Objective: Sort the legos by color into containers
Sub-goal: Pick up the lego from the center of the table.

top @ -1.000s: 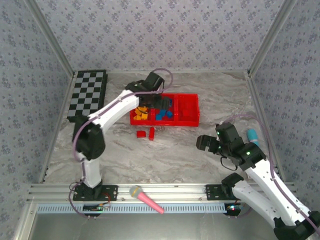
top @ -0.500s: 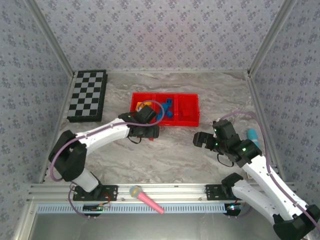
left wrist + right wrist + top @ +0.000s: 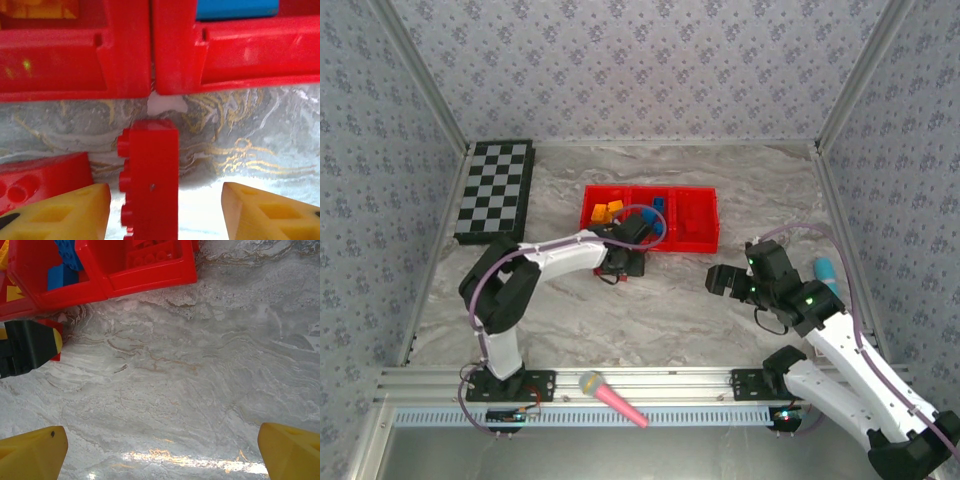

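Left wrist view: the left gripper point(image 3: 165, 200) stands part-open with a red brick point(image 3: 152, 175) between its yellow fingertips point(image 3: 65, 212). The brick stands on edge with its studs facing 9 o'clock. Its studded side is just beside the 9 o'clock fingertip; contact cannot be confirmed. A clear gap separates its smooth side from the 3 o'clock fingertip, so the jaws straddle the brick without clamping it. A second red brick point(image 3: 37, 177) lies on the table point(image 3: 240, 135) at 9 o'clock of the first, partly behind that fingertip. At 12 o'clock the front wall of the red tray point(image 3: 75, 65) crosses the view, and the joint between two compartments lines up with the standing brick.

Top external view: the left gripper point(image 3: 623, 264) sits low over the table, just outside the near wall of the red tray point(image 3: 695, 247). Orange-yellow bricks point(image 3: 605, 211) lie in the left compartment and blue bricks point(image 3: 657, 207) in the middle one. The right gripper point(image 3: 720, 281) hangs at 4 o'clock of the tray, apart from it. A checkerboard point(image 3: 495, 190) lies at 9 o'clock of the tray. A pink microphone toy point(image 3: 610, 397) rests at 6 o'clock on the front rail.

Right wrist view: the right gripper point(image 3: 162, 450) is spread wide and holds nothing, with the marble table below it. The tray point(image 3: 145, 280) lies at 11 o'clock, with red bricks point(image 3: 152, 252) in its nearest compartment.
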Motion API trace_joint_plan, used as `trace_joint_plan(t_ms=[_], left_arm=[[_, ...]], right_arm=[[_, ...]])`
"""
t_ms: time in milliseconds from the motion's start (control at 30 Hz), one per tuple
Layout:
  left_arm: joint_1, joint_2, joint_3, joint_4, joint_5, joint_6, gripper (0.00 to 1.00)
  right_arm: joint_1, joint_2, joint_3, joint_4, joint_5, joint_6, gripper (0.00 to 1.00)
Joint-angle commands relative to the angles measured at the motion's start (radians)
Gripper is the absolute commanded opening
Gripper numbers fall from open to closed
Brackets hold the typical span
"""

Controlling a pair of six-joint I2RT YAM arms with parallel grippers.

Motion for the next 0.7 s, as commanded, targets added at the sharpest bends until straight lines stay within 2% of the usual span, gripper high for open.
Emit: trace_joint_plan(t_ms=[0, 300, 467, 667], left_arm=[[-0.001, 0.036, 0.053, -0.008, -0.019, -0.009, 0.56], [-0.001, 0.078, 0.074, -0.029, -0.029, -0.016, 0.44], [-0.005, 0.071, 0.056, -0.019, -0.015, -0.027, 0.31], [-0.042, 0.041, 0.057, -0.025, 0.0, -0.026, 0.24]], right_arm=[[0.006, -0.012, -0.009, -0.023, 0.016, 0.01, 1.0], [0.004, -0.021, -0.02, -0.031, 0.016, 0.011, 1.0], [0.004, -0.032, -0.026, -0.043, 0.009, 0.016, 1.0], [0.002, -0.039, -0.022, -0.055, 0.007, 0.014, 1.0]])
